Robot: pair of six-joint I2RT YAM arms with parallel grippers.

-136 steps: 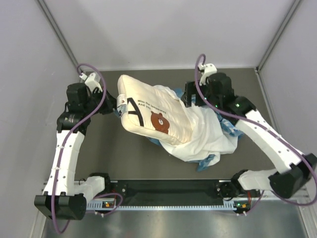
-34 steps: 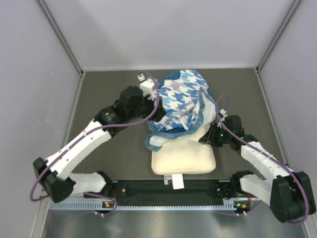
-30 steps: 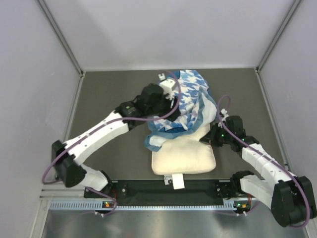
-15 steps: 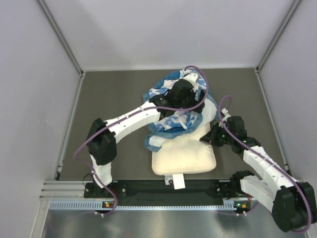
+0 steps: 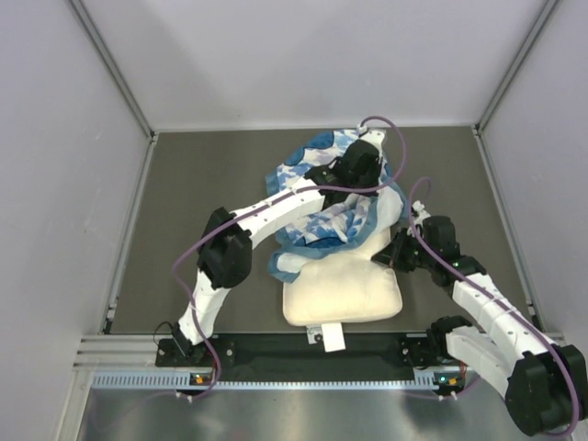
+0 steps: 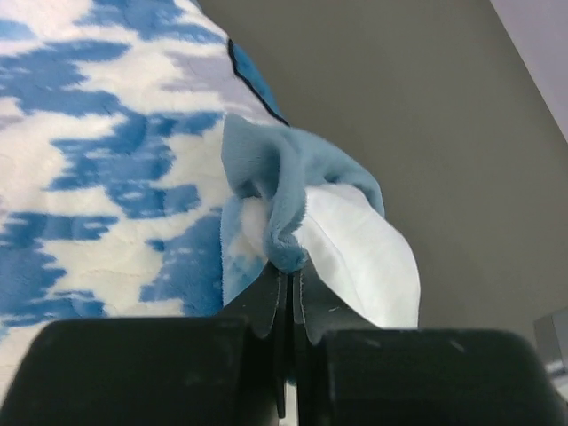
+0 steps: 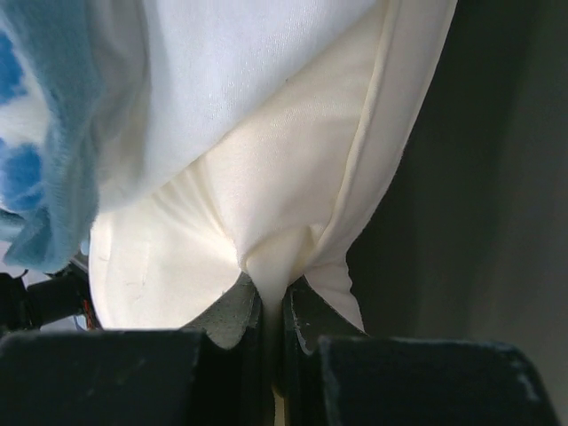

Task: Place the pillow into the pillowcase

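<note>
The pillow (image 5: 340, 285) lies flat in the middle of the desk (image 5: 202, 184), its near end toward the arm bases. Its near half is bare. The pillowcase (image 5: 326, 222) is bunched in a crumpled heap over the pillow's far end, blue-and-white side up, with a loose fold hanging off at the left.

The left arm reaches far across to the right side of the heap. The left claw (image 6: 288, 277) is clamped together on a fold of the pillowcase's blue ruffled edge, with a flap of the white inside sticking out to the right of the grip.

The right claw (image 7: 271, 297) sits at the pillow's right edge, just below the heap. Its fingers (image 7: 226, 311) are pressed together on a pinch of the pillow's cream fabric, which puckers up between them. Above the pinch, the pillowcase's white inside drapes over the pillow, its blue edge at the left.
</note>
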